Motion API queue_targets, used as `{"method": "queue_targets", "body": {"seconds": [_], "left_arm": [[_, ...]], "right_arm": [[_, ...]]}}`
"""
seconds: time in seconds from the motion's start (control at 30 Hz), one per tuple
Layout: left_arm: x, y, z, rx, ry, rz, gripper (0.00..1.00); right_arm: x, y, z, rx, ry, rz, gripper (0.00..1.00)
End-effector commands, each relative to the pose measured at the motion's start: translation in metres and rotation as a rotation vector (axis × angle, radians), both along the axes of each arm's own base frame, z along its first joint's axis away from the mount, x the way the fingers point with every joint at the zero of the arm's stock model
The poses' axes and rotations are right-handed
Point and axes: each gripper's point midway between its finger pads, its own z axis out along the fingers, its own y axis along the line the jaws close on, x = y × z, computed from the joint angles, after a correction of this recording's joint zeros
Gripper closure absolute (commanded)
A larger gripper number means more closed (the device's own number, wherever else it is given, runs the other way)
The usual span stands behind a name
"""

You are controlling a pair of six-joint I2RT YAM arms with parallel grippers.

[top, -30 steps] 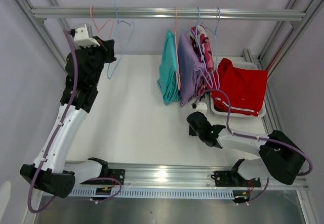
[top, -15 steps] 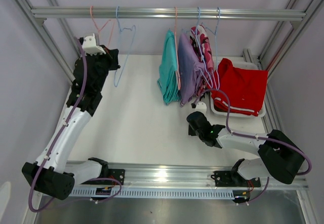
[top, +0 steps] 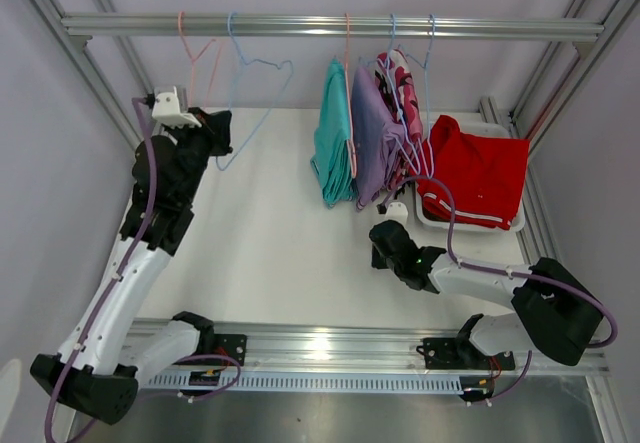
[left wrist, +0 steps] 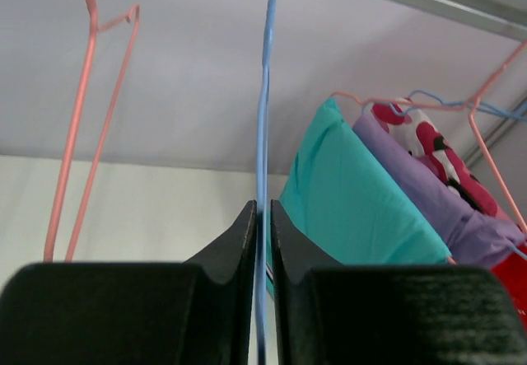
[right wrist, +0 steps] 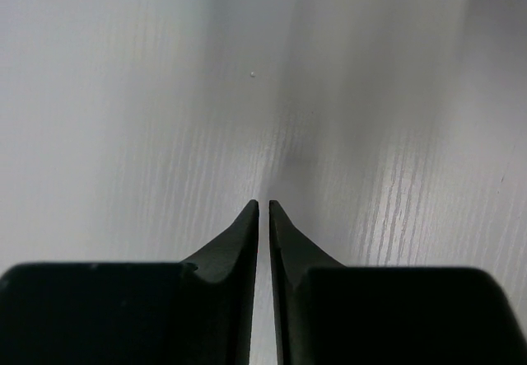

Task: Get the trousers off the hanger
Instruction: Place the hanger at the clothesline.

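Pink wire forms the leftmost hanger (top: 183,33) on the rail (top: 300,27); it hangs bare. Just beside it hangs a blue hanger (left wrist: 265,93), also bare and drawn askew toward the left pincer (left wrist: 263,212). The jaws of that pincer stand almost together with the blue wire in the slit. The wire is clamped.

At the middle of the rail, three loaded hangers hang close together, one pink and two blue. They carry, in order, the teal trousers (top: 330,148), the lilac trousers (top: 372,148) and the pink camouflage trousers (top: 405,93).

In front of them, the right pincer (right wrist: 263,204) hovers low over the bench (top: 270,233), nearly clenched and grasping nothing.

At the far right, the red trousers (top: 480,173) lie off any hanger on a white tray (top: 470,224).

Progress assessment: two of five hangers are stripped and three pairs remain to be removed, so the task appears to be a little under half done.

Count:
- Hangers: five, two bare and three loaded.
- Trousers in view: four.
- Trays: one.
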Motion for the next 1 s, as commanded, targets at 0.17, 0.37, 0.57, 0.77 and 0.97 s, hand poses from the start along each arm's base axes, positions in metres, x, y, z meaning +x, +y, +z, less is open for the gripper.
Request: {"method": "queue_targets", "body": {"seconds": [0.17, 0.37, 0.57, 0.77, 0.97], "left_arm": [[-0.048, -0.001, -0.009, 0.044, 0.027, -0.048, 0.77], [-0.075, -0.008, 0.015, 0.034, -0.020, -0.096, 0.72], [-0.081, -0.042, 0.036, -0.047, -0.050, -0.276, 0.64], [-0.060, -0.098, 0.040, -0.156, -0.002, -0.502, 0.56], [-0.035, -0.160, 0.055, -0.198, -0.004, -0.660, 0.48]], "right_arm": [[0.002, 0.008, 0.019, 0.068, -0.045, 0.005, 0.87], [0.001, 0.007, 0.019, 0.073, -0.048, 0.009, 0.87], [0.000, 0.010, 0.017, 0.078, -0.044, 0.022, 0.87], [0.000, 0.009, 0.015, 0.072, -0.045, 0.028, 0.86], [0.003, 0.010, 0.008, 0.052, -0.040, 0.030, 0.86]]}}
